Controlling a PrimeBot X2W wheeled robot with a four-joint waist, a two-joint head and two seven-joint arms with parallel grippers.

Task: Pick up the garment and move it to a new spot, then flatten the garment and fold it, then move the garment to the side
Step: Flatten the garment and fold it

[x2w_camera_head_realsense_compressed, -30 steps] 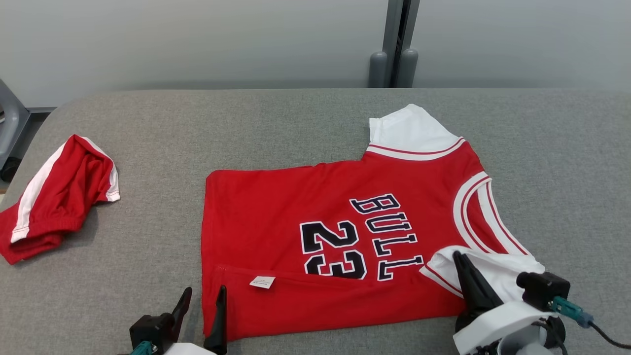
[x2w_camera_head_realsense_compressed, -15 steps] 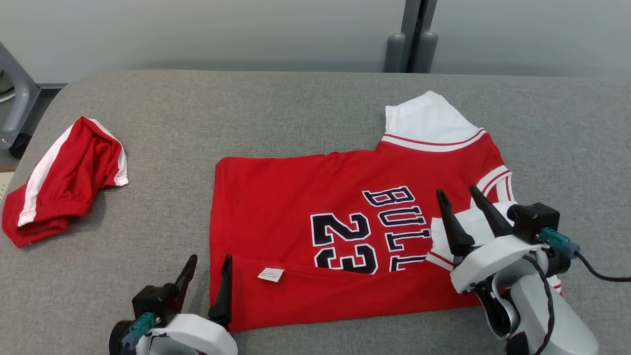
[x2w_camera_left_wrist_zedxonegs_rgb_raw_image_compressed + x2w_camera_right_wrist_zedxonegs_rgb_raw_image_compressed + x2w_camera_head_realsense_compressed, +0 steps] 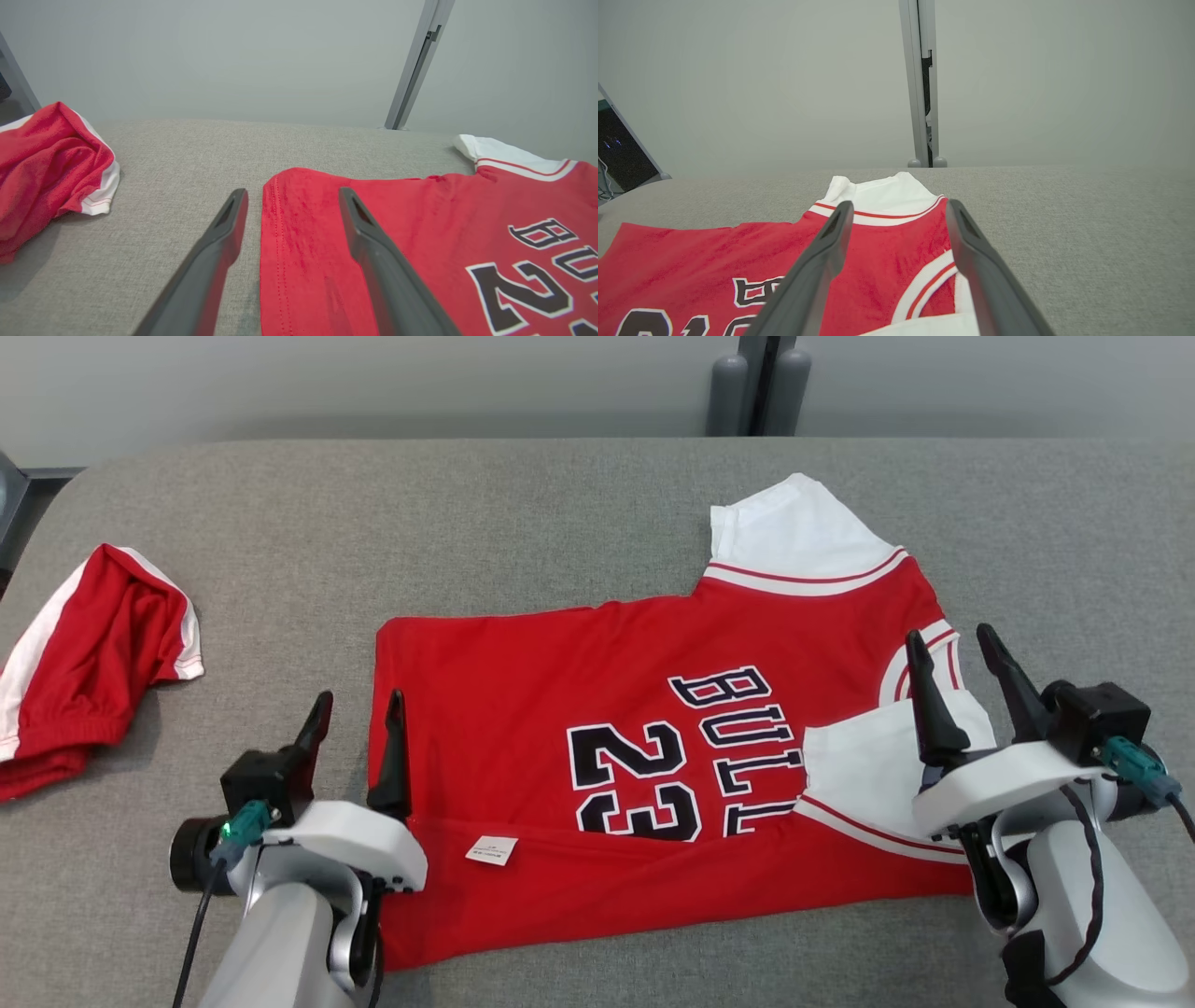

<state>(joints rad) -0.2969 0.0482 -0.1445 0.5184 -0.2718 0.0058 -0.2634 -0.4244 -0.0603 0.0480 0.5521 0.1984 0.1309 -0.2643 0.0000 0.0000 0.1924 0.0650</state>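
The garment (image 3: pixel 635 653) is a red jersey with white sleeves and black "BULLS 23" print, spread sideways on the grey table (image 3: pixel 560 495). Its near long edge is folded up over the front, and the near white sleeve (image 3: pixel 859 765) is folded onto the chest. My left gripper (image 3: pixel 359 700) is open, its fingers astride the jersey's left hem (image 3: pixel 280 242). My right gripper (image 3: pixel 950 639) is open and holds nothing, hovering over the collar end by the folded sleeve. In the right wrist view the far white sleeve (image 3: pixel 878 191) lies beyond my right gripper (image 3: pixel 899 205).
Crumpled red shorts with a white stripe (image 3: pixel 93 653) lie at the table's left edge, apart from the jersey (image 3: pixel 420 224). A grey post (image 3: pixel 756 383) stands behind the table's far edge. Bare grey cloth stretches behind and to the right of the jersey.
My right gripper has opened and let go of the near white sleeve, which now lies on the chest. Both grippers have risen and moved farther over the table; the camera has shifted too.
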